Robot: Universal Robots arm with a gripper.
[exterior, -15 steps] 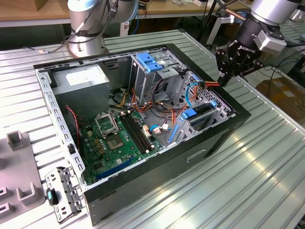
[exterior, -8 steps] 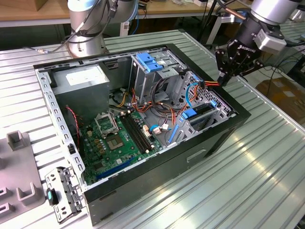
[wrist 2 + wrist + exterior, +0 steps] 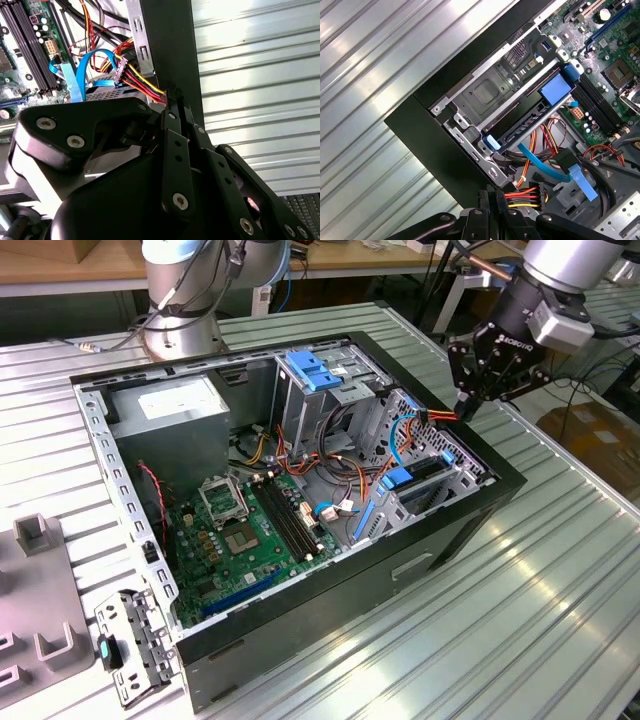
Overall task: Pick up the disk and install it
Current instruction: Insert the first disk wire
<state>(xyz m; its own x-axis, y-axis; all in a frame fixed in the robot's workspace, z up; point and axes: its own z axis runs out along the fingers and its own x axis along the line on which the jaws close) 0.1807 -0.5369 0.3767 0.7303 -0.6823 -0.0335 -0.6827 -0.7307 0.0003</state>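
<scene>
The disk [image 3: 425, 473] lies in the lower drive cage of the open computer case [image 3: 300, 635], at the exterior view's right, with blue rails along its sides. In the first wrist view the disk [image 3: 520, 131] shows edge-on between two blue tabs. The second wrist view catches a dark corner of the disk [image 3: 107, 91] under a blue ribbon cable. My gripper [image 3: 467, 410] hangs over the case's right rim, just beyond the cage. In both wrist views the gripper [image 3: 172, 97] [image 3: 492, 192] is shut on the end of a red, yellow and black power cable [image 3: 142, 82] [image 3: 522, 196].
A grey power-supply box [image 3: 180, 405] fills the case's far corner, and a light-blue bracket [image 3: 315, 370] tops the upper cage. The green motherboard [image 3: 245, 530] lies on the floor of the case. A second arm's base [image 3: 180, 310] stands behind it. Grey fixtures [image 3: 40, 630] and a metal bracket [image 3: 130, 645] lie at the left.
</scene>
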